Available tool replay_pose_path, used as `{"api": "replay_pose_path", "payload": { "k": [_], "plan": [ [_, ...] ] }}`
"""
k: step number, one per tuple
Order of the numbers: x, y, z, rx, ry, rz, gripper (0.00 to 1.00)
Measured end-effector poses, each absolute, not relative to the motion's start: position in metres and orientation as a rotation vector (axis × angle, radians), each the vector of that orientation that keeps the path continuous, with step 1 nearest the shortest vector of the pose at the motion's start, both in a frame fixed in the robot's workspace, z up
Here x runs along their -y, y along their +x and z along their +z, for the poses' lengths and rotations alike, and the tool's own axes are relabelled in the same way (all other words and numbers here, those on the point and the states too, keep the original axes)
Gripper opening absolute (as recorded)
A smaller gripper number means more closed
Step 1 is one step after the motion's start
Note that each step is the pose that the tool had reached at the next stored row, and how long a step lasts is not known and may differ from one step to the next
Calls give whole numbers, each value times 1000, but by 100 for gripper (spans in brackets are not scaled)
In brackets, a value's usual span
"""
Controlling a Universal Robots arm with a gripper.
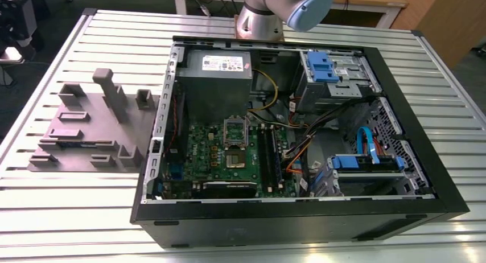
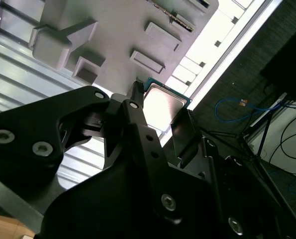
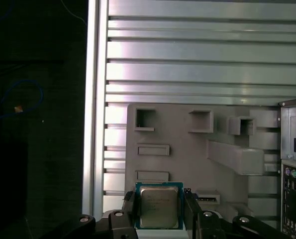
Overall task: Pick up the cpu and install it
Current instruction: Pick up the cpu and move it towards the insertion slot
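The gripper (image 3: 159, 213) is closed on the cpu (image 3: 159, 205), pinching it by two opposite edges. Both hang over the grey holder block (image 3: 187, 134) on the slatted table (image 3: 197, 55).

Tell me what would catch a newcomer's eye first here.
The cpu, clamped between the black jaws in both wrist views, with the grey tray behind it. In the exterior view, the open computer case takes up much of the slatted table, its green board exposed.
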State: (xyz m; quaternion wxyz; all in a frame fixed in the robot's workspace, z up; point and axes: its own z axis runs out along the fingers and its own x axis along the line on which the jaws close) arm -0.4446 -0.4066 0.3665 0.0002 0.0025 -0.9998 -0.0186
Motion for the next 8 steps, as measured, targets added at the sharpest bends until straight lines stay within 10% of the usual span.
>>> {"api": "replay_pose_path", "payload": {
  "k": [8],
  "plan": [
    [407, -445, 370, 3141, 8, -58, 47]
  ]
}}
